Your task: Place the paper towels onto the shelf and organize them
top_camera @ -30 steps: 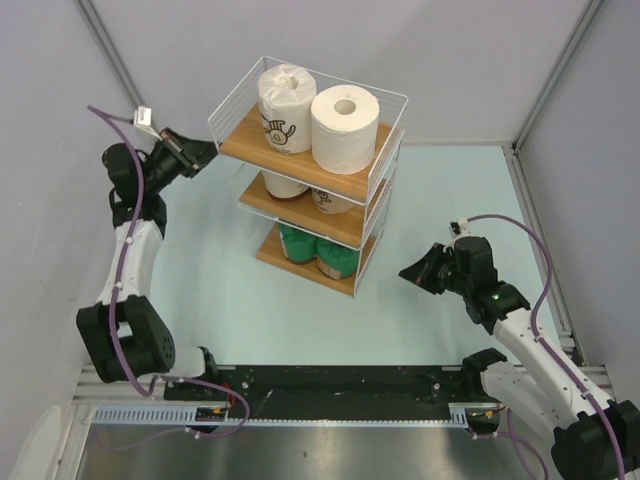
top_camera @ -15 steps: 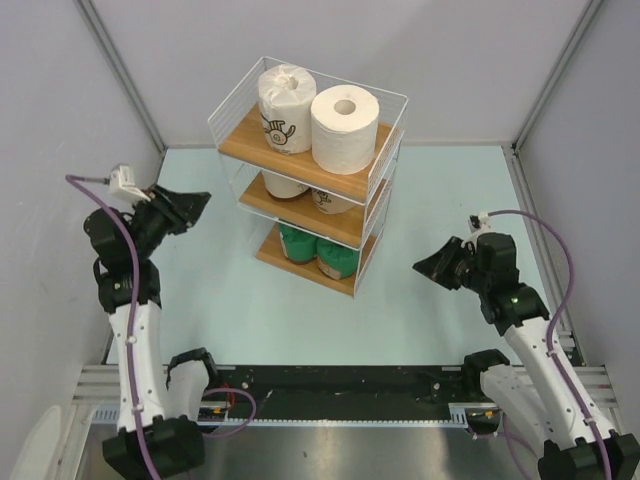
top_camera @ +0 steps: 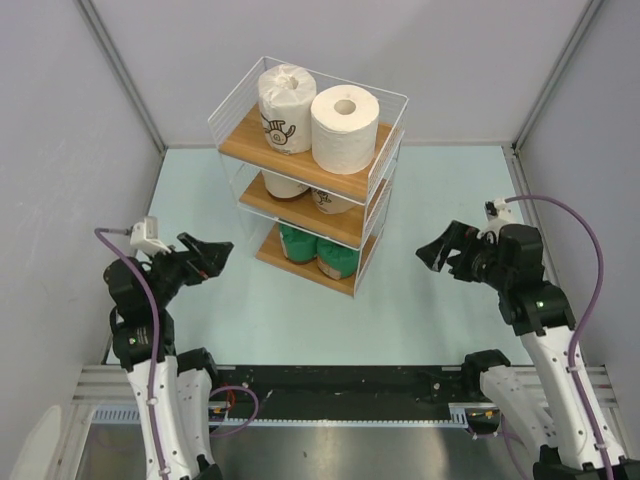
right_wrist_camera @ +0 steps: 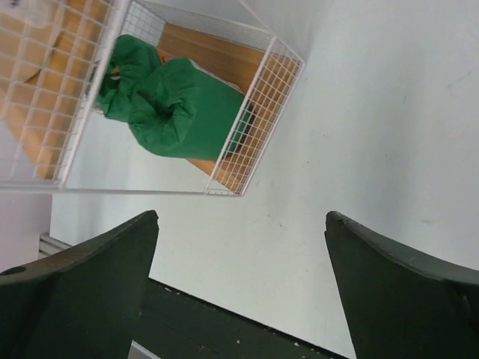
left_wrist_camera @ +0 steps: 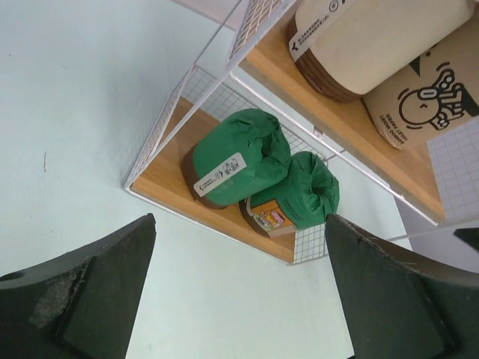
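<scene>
Top external view shows the shelf point(top_camera: 243, 143) standing toward the far middle of the pale worktop point(top_camera: 440, 190), all six paper towels on its boards. On the top board a white-wrapped roll point(top_camera: 283, 108) with a dark line-drawn logo stands upright just left of a plain white roll point(top_camera: 344, 128) with its core hole facing up; the two look close to touching. The two beige rolls point(top_camera: 333, 200) sit on the middle board and the two green rolls point(top_camera: 338, 258) on the bottom board, side by side. In the left wrist view one green roll carries a white rectangular label with fine print too small to read, the other an orange patch with a small cartoon figure. Above them one beige roll bears a dark cartoon drawing and lines of tiny text that cannot be read, while its neighbour has a white label strip. The left gripper point(top_camera: 212, 255) hangs above the worktop near the shelf's left side, fingers spread apart and holding nothing. The right gripper point(top_camera: 437, 255) hangs well apart from the shelf's right side, also spread wide and empty.
</scene>
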Robot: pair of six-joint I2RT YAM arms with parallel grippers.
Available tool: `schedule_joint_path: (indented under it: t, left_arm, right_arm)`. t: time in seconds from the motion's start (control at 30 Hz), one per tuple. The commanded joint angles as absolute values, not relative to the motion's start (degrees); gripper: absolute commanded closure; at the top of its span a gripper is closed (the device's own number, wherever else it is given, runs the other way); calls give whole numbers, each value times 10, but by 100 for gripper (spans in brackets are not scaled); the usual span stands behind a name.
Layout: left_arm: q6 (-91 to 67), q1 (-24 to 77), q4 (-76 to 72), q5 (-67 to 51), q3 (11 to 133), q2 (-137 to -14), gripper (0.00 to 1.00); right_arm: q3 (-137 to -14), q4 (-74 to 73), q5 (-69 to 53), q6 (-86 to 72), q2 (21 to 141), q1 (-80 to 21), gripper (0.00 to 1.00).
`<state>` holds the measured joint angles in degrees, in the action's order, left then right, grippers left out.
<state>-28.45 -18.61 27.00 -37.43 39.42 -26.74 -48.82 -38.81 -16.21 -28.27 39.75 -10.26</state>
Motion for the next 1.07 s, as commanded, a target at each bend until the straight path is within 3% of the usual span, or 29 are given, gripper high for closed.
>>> schedule_joint_path:
  t: [0.0, 0.23, 0.37, 1.03]
  left_arm:
    - [-272, -178, 327, -339, 387, -246, 0]
    - [-292, -178, 358, -311, 357, -209, 0]
    - [-279, -178, 355, -323, 365, -206, 0]
    - [-276, -174, 343, -347, 359, -221, 0]
  right_arm:
    - [-545, -405, -187, -240, 355, -100, 0]
    - [-539, -442, -162, -168, 309, -100, 0]
    - [-528, -416, -211, -163, 280, -100, 0]
    - [-518, -424, -191, -162, 285, -101, 0]
